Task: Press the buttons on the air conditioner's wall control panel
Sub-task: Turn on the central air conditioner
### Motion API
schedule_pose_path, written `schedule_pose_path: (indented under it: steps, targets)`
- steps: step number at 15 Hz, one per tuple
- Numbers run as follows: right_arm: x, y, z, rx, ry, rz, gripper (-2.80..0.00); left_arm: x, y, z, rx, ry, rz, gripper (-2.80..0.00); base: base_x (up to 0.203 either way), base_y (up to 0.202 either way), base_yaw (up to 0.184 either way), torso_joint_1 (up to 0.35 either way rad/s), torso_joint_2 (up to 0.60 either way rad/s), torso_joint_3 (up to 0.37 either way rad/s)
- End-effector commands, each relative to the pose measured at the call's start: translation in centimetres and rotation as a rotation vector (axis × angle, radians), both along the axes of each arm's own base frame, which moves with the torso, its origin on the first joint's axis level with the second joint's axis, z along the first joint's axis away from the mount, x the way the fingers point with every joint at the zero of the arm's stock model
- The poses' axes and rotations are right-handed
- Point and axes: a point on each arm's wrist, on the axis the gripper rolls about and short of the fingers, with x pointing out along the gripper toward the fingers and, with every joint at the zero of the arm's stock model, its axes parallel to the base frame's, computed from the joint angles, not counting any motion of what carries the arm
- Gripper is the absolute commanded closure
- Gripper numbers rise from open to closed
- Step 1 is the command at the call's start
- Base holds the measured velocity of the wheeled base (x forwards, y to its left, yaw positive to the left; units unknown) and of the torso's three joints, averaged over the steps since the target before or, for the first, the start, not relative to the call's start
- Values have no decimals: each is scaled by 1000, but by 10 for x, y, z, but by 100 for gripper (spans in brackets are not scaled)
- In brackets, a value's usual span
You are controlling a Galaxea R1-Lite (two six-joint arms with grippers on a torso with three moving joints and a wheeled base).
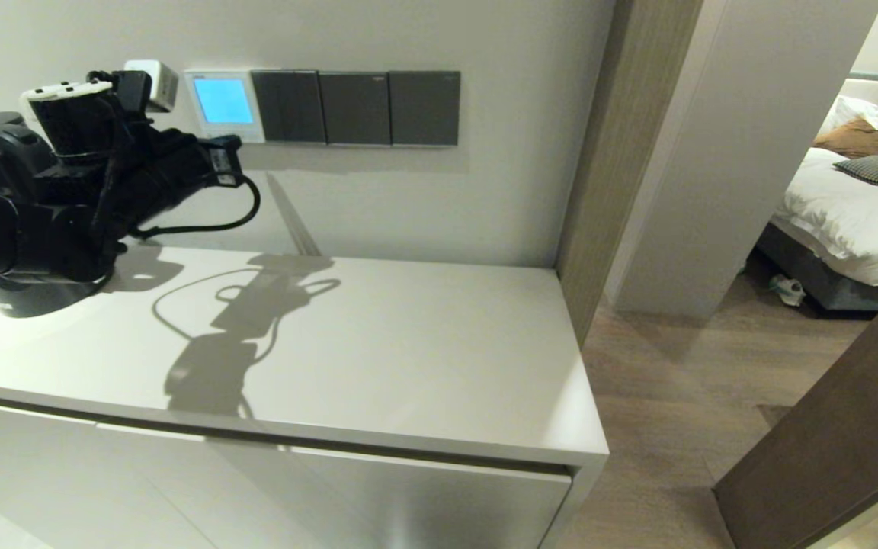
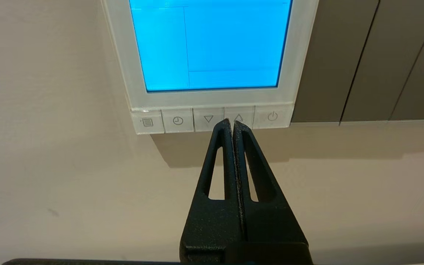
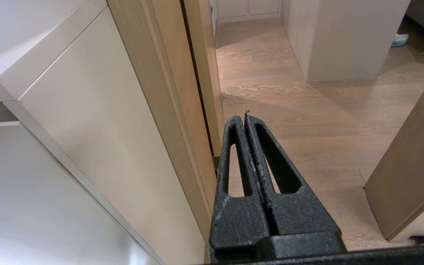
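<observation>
I see the left gripper (image 2: pixel 232 123) pinched fully together, holding nothing, tips at the buttons (image 2: pixel 212 119) between the down and up arrows, under the glowing blue screen of the wall control panel (image 1: pixel 223 105). Right gripper (image 3: pixel 246 117) also closed, parked beside the cabinet (image 3: pixel 87 121).

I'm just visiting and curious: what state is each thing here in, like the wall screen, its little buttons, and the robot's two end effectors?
Air conditioner's wall control panel: screen lit blue.
Buttons: row of five under the screen; whether any is pressed in cannot be told.
Left end effector: shut, tip at the up-arrow button.
Right end effector: shut, idle, pointing at the wood floor beside the cabinet.
Dark grey switch plates: flat, untouched.
</observation>
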Motion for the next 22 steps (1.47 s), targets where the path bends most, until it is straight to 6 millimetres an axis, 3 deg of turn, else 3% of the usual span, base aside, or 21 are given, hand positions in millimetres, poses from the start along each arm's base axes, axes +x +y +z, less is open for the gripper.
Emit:
schedule_pose_path:
  steps: [1,22]
  targets:
    - [0,0,0,0,3,0,0,3,-1,-3,1,3,-3,0,0,0,0,0,0,0]
    - [0,0,0,0,3,0,0,2,-1,-1,0,-3,-4,0,0,0,0,0,0,0]
